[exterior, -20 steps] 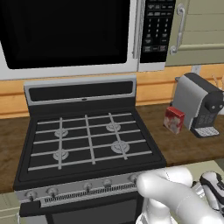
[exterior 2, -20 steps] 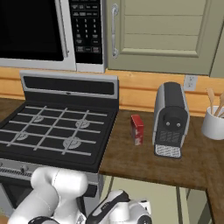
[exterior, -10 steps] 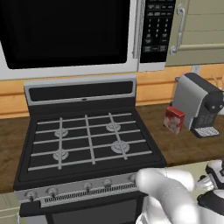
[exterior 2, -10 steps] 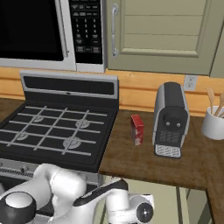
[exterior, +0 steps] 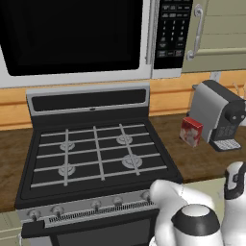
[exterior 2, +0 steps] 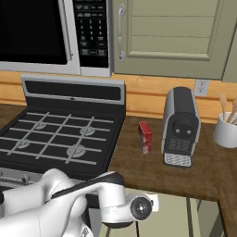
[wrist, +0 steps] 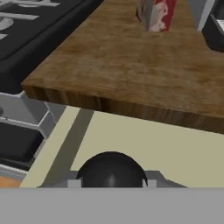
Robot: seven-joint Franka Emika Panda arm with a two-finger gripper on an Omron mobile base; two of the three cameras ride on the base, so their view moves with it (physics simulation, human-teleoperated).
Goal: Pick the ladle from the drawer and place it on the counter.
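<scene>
In the hand view a round black ladle bulges up between the finger tips of my gripper, which is shut on it. Straight ahead lies the pale cream drawer, pulled out under the thick edge of the dark brown wood counter. From the base views, the counter runs right of the stove, and the drawer shows just below its front edge beside my arm. The ladle's handle is hidden.
A red and white box stands on the counter beside a grey coffee machine. The black stove lies to the left, a white cup of utensils at the far right, and a microwave above.
The arm has swung: in the right base view the wrist has moved right and up toward the counter edge, and the dark hand has moved up at the lower right of the left base view.
</scene>
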